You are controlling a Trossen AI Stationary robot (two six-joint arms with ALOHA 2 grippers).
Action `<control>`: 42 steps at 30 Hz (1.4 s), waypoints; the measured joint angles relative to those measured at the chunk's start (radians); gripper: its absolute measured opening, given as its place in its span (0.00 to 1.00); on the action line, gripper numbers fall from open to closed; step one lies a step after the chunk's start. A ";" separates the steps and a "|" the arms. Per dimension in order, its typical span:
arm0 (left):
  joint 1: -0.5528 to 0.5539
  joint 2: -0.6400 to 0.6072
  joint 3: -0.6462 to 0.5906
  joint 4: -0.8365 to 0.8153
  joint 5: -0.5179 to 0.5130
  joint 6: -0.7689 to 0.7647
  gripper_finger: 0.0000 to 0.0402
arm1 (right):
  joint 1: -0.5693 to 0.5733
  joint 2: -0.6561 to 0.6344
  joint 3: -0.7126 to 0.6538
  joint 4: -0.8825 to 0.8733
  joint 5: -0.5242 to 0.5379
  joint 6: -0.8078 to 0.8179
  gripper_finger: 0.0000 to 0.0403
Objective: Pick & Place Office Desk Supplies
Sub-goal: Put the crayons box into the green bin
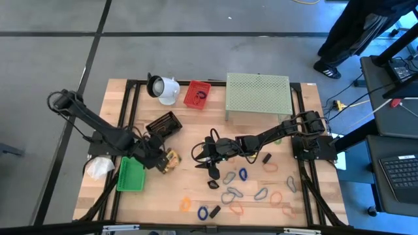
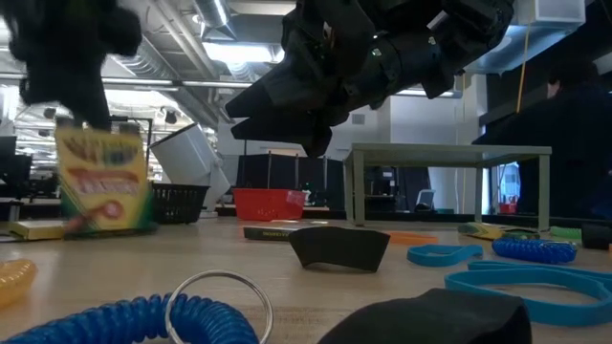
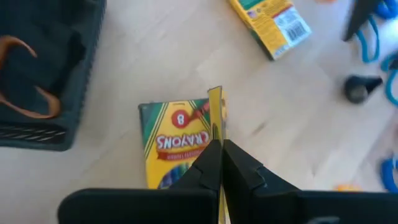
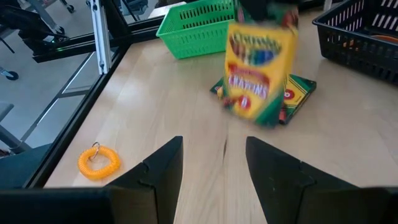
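The left gripper (image 3: 219,163) hangs over the wooden desk (image 1: 196,130) near its left side, jaws clenched on the top edge of a yellow crayon box (image 4: 258,68) that is held upright and lifted clear of the surface; in the low view the same box (image 2: 100,182) hangs just above the wood. Directly beneath it a second crayon box (image 3: 177,149) lies flat on the desk, and a third crayon box (image 3: 272,25) lies flat a little farther off. A green basket (image 1: 130,174) sits just beside the left gripper toward the desk's left edge, and a black basket (image 1: 163,124) sits near it toward the middle. The right gripper (image 4: 214,168) hovers above the centre of the desk, its jaws released and holding nothing, pointed toward the lifted box. An orange coil loop (image 4: 98,162) lies by the desk's edge in the right wrist view. Grey and blue oval clips (image 1: 235,186), thin rubber-band loops (image 1: 277,197) and small black clips (image 1: 266,158) lie scattered over the front and right of the desk. Toward the back stand a red basket (image 1: 197,94), a white cup-shaped object (image 1: 163,88) and a pale green mesh stand (image 1: 257,94)
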 joint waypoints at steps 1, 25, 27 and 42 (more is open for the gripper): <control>-0.003 0.000 0.039 -0.058 0.007 0.010 0.00 | 0.000 0.000 0.000 0.000 0.000 0.000 0.44; -0.177 0.011 0.525 -0.794 0.366 -0.410 0.00 | 0.000 0.000 0.000 -0.030 0.000 0.001 0.44; -0.203 0.019 0.517 -0.792 0.366 -0.453 0.00 | 0.000 0.000 0.000 -0.030 0.000 0.001 0.44; -0.340 0.097 0.380 -0.700 0.362 -0.589 0.00 | 0.000 0.000 0.000 -0.029 0.000 0.004 0.44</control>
